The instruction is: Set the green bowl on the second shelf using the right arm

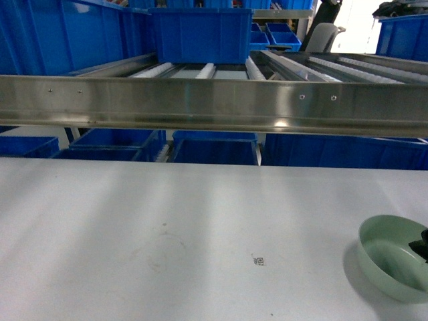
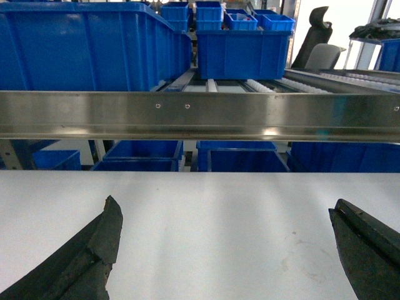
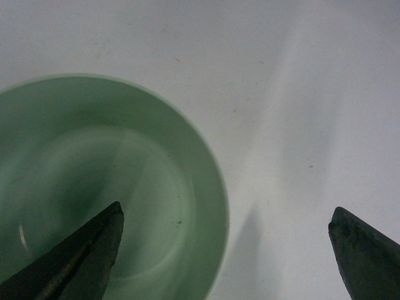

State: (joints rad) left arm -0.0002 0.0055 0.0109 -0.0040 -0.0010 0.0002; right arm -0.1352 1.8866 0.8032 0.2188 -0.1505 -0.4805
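Note:
The pale green bowl (image 1: 393, 257) stands upright and empty on the white table (image 1: 167, 227) at the near right. My right gripper (image 3: 226, 210) is open and straddles the bowl's right rim: its left finger (image 3: 87, 256) hangs over the inside of the green bowl (image 3: 112, 169), and its right finger (image 3: 365, 256) is over bare table. In the head view only a black part of that gripper (image 1: 422, 245) shows at the right edge. My left gripper (image 2: 225, 205) is open over the table with nothing between its fingers. A roller shelf with a steel front rail (image 1: 214, 103) crosses behind the table.
A blue crate (image 1: 200, 33) sits on the rollers at the back, with a larger one (image 1: 60, 33) to its left. More blue crates (image 1: 214, 148) stand on the level below the rail. A small printed mark (image 1: 259, 261) lies on the table.

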